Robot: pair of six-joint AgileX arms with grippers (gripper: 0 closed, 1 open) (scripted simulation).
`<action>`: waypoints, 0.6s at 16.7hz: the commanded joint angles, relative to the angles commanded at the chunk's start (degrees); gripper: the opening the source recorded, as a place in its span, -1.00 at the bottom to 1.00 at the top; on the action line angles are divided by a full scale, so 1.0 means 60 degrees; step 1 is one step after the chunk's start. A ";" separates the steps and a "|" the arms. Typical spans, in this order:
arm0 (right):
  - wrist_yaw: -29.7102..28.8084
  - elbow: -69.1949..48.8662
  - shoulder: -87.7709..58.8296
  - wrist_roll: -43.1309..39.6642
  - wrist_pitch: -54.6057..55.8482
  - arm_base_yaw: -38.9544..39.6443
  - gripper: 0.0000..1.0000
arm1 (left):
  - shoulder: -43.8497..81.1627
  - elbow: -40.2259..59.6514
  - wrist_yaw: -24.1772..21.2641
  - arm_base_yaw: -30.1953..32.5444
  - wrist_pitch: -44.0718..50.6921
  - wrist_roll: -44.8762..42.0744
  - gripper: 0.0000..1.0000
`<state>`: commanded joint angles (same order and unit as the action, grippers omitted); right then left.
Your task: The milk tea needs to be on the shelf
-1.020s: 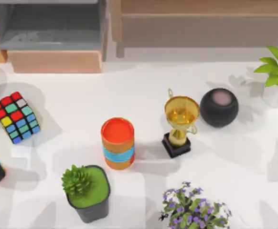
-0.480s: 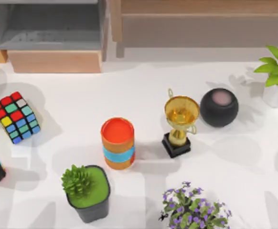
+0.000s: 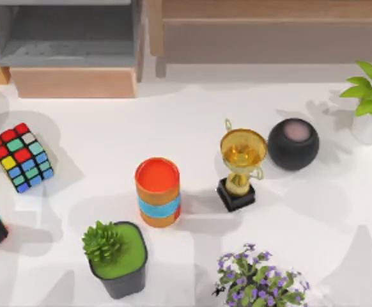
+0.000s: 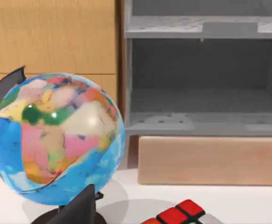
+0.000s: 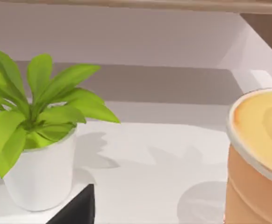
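The milk tea (image 3: pixel 157 192), an orange-tan cup with a white rim and a pale yellow-tan top, stands upright at the right of the right wrist view, with nothing holding it. The grey shelf (image 3: pixel 64 38) sits on a wooden block at the back left, and the left wrist view looks into its open compartments (image 4: pixel 201 121). A dark part of my left gripper (image 4: pixel 80 207) shows low in the left wrist view, close to a globe. A dark part of my right gripper (image 5: pixel 77 207) shows in the right wrist view, beside a white plant pot.
A gold trophy (image 3: pixel 240 167) and a black sphere (image 3: pixel 293 144) stand right of an orange can with a blue band. A green potted plant (image 3: pixel 116 257) and purple flowers (image 3: pixel 259 278) stand in front. A Rubik's cube (image 3: pixel 21 157) lies left, a globe (image 4: pixel 56 137) beyond it. A leafy white pot (image 3: pixel 368 96) is far right.
Shadows at the table's lower right have shifted. The orange can and the other objects have not moved.
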<state>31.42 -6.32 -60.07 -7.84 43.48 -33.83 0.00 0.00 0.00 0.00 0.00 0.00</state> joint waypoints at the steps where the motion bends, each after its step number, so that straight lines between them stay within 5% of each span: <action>1: 0.0425 -0.0077 -0.0873 -0.0112 0.0576 -0.0447 1.00 | 0.0000 0.0000 0.0000 0.0000 0.0000 0.0000 1.00; 10: 0.2642 -0.0574 -0.5205 -0.0737 0.3644 -0.2743 1.00 | 0.0000 0.0000 0.0000 0.0000 0.0000 0.0000 1.00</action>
<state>47.27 -9.76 -91.30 -12.26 65.35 -50.29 0.00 0.00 0.00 0.00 0.00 0.00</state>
